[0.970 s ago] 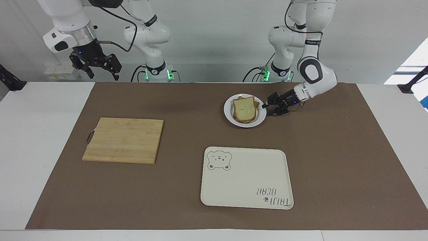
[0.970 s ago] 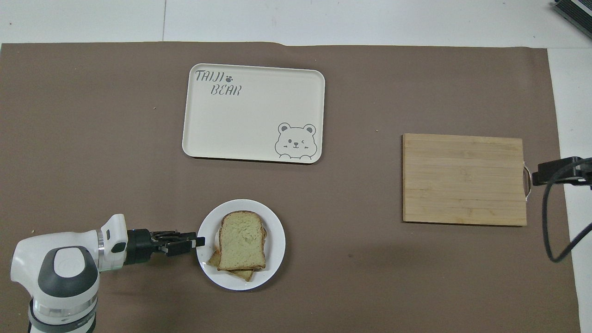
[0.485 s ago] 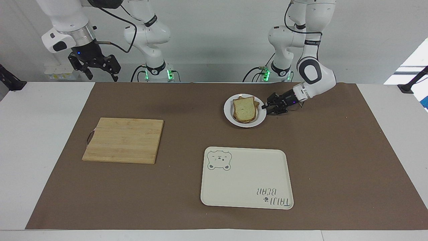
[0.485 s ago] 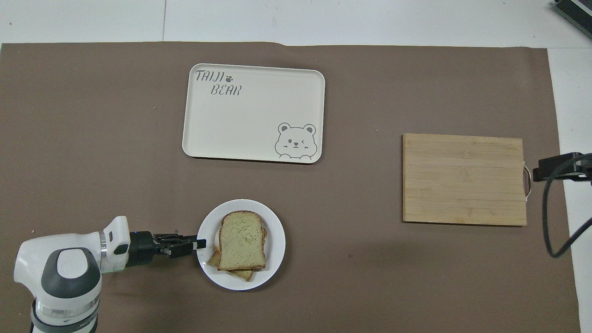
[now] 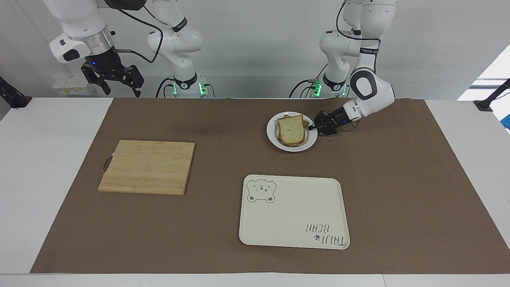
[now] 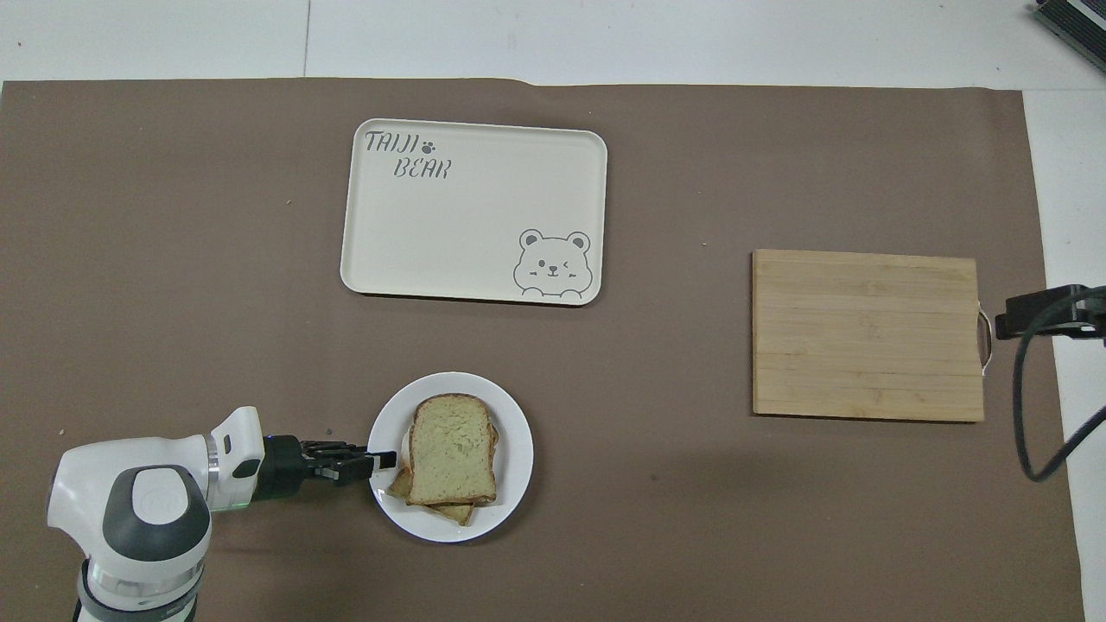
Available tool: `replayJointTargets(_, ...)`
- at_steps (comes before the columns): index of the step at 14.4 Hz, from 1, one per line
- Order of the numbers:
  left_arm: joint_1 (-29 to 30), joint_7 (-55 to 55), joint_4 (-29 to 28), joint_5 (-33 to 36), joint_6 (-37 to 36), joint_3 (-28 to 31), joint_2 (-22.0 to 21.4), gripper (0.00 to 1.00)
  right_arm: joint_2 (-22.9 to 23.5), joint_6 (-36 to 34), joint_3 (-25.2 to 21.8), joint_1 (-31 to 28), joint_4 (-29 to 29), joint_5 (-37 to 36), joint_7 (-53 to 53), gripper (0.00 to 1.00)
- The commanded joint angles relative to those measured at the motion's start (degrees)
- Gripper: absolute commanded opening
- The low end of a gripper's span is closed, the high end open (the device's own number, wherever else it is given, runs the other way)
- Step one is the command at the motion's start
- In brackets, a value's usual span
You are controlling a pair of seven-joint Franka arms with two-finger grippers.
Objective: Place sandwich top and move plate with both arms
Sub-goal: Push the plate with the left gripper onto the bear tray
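The sandwich top [image 5: 290, 130] lies flat as the uppermost slice of a small stack of bread on the plate [image 5: 272, 136], its pale crumb facing up and the edges of lower slices showing beneath it on the side nearer to the robots. The plate rests on the brown table mat [image 5: 398, 191], close to the robots' end of the table and toward the left arm's end. The left gripper [image 5: 312, 128] sits low at the plate's rim on the left arm's side, its fingertips [image 6: 386, 457] reaching over the rim edge and stopping just short of the bread; whether its fingers are clamped on the rim or only close around it cannot be told. The cream tray [image 5: 295, 239] with the bear drawing lies farther from the robots than the plate and holds nothing. The wooden cutting board [image 5: 146, 166] lies toward the right arm's end of the table, well apart from the plate. The right gripper [image 5: 119, 88] waits raised above the table's edge at that end, its fingers spread apart and holding nothing.
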Motion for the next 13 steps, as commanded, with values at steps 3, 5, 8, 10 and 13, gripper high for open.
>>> replayJointTargets(3,-1.77,-0.72,-1.13,-1.10,1.13,0.52,-0.62,0.00,0.31,-0.11,0.21,-0.46,0.60,-0.49,-1.33,1.00)
replayJointTargets(5,-2.03,-0.81,-1.05,-1.10,0.77,0.52,-0.62,0.00,0.31,-0.11,0.21,-0.46,0.60,0.03,-1.06,1.00)
replayJointTargets(8,-1.25,-1.42,-0.26,-1.10,0.69,0.52,-0.62,0.00,0.40,0.15,0.21,-0.55,0.78,0.39,-0.97,1.00)
replayJointTargets(10,0.76,-3.70,2.28,-1.10,-1.67,0.61,-0.27,0.00,0.40,0.15,0.29,-0.46,0.78,0.39,-1.06,1.00)
replayJointTargets(13,2.89,-6.94,8.60,-1.01,-4.58,0.61,3.76,0.00,0.40,0.15,0.29,-0.37,0.78,0.39,-1.06,1.00)
